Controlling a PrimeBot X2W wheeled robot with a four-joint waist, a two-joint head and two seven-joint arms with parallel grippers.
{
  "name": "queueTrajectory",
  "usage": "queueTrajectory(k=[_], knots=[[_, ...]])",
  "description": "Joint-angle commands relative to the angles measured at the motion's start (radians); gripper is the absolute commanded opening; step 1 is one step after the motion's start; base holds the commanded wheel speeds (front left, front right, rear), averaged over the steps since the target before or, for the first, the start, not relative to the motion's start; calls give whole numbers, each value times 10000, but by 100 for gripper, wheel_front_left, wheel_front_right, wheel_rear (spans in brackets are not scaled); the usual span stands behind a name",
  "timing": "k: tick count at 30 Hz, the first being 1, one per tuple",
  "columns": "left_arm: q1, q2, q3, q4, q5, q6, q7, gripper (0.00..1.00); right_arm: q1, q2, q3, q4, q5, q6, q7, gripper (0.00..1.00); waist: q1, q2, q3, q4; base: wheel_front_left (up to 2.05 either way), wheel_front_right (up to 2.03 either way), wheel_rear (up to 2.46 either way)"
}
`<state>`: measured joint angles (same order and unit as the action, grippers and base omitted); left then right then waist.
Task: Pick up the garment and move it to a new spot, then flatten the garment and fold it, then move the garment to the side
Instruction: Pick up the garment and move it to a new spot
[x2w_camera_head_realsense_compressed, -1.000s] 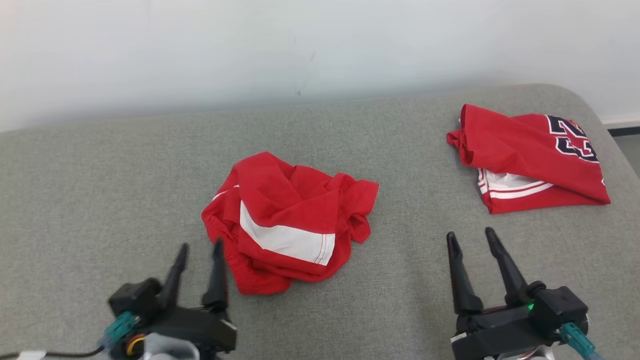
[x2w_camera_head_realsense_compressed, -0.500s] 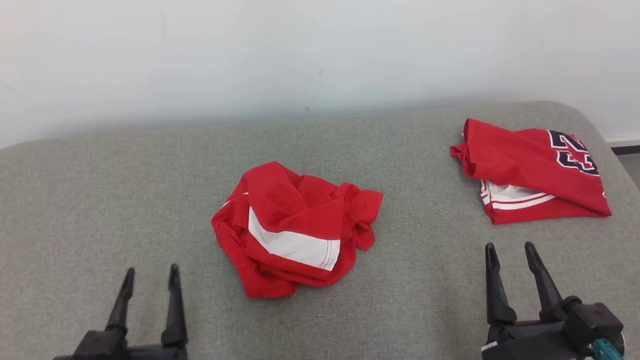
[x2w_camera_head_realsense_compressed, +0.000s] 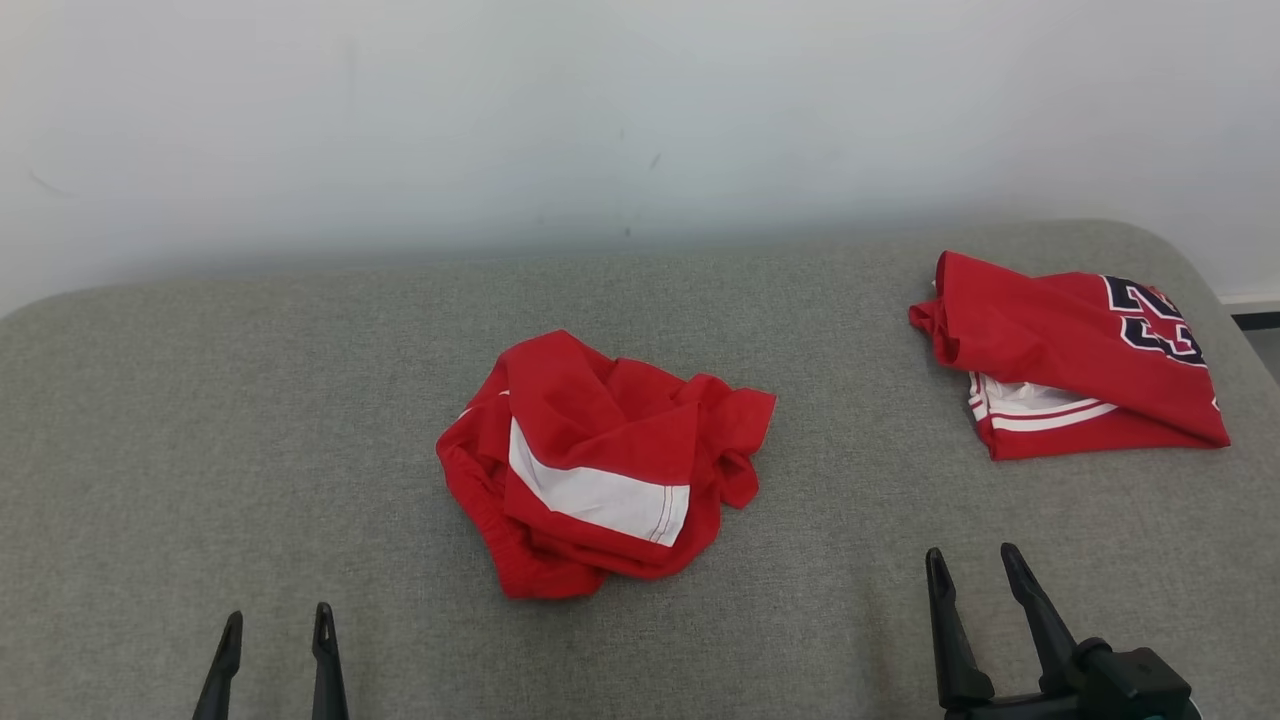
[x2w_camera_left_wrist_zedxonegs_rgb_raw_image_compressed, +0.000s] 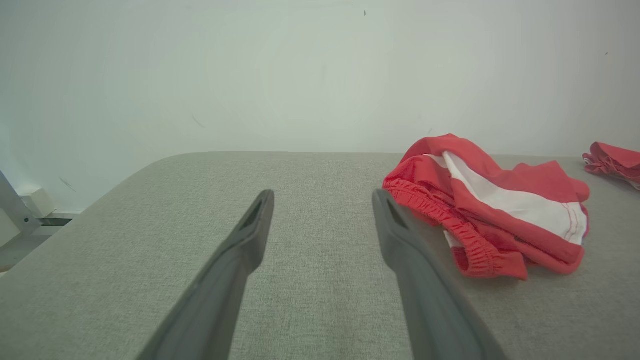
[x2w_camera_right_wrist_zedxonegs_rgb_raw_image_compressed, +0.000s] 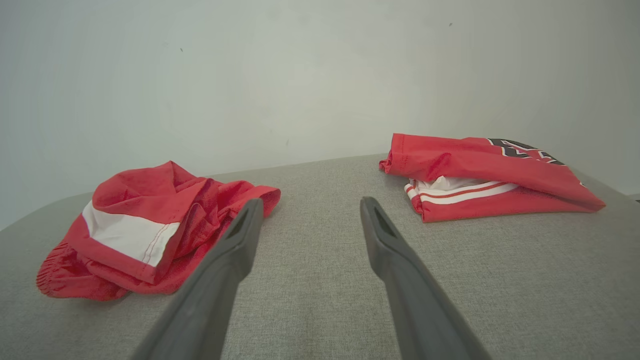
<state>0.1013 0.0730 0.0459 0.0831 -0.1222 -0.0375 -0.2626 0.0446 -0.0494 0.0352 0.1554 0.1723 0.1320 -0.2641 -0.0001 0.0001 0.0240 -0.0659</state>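
A crumpled red garment (x2w_camera_head_realsense_compressed: 600, 465) with a white panel lies in a heap at the middle of the grey padded surface (x2w_camera_head_realsense_compressed: 250, 420); it also appears as the garment (x2w_camera_left_wrist_zedxonegs_rgb_raw_image_compressed: 487, 220) in the left wrist view and the garment (x2w_camera_right_wrist_zedxonegs_rgb_raw_image_compressed: 150, 230) in the right wrist view. My left gripper (x2w_camera_head_realsense_compressed: 277, 625) stands open at the lower left, well short of the heap, with nothing between its fingers. At the lower right my right gripper (x2w_camera_head_realsense_compressed: 972, 560) is open and empty too, off to the heap's right. In the wrist views the left gripper (x2w_camera_left_wrist_zedxonegs_rgb_raw_image_compressed: 322, 197) and right gripper (x2w_camera_right_wrist_zedxonegs_rgb_raw_image_compressed: 310, 205) point across bare fabric.
A folded red jersey (x2w_camera_head_realsense_compressed: 1075, 355) with white trim and dark numerals lies at the far right near the surface's rounded corner, shown as the jersey (x2w_camera_right_wrist_zedxonegs_rgb_raw_image_compressed: 490, 175) in the right wrist view. A pale wall (x2w_camera_head_realsense_compressed: 600, 120) rises directly behind the surface. The surface's left edge (x2w_camera_left_wrist_zedxonegs_rgb_raw_image_compressed: 100, 195) drops off.
Both grippers have drawn back toward the view's bottom edge, the left one away from the heap's near side. The camera has tilted, shifting the whole scene down. The garment lies as before.
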Motion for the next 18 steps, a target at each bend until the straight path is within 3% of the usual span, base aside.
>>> queueTrajectory(k=[1,18], knots=[[89,-59,48,10,86,-48,-28,100,90,-15,67,35,-13,-20,2,100,1,-1,-9,23,0,0,0],[202,-224,-74,60,568,30,-29,100,165,-12,543,270,-97,-20,2,100,1,-1,-27,1,0,0,0]])
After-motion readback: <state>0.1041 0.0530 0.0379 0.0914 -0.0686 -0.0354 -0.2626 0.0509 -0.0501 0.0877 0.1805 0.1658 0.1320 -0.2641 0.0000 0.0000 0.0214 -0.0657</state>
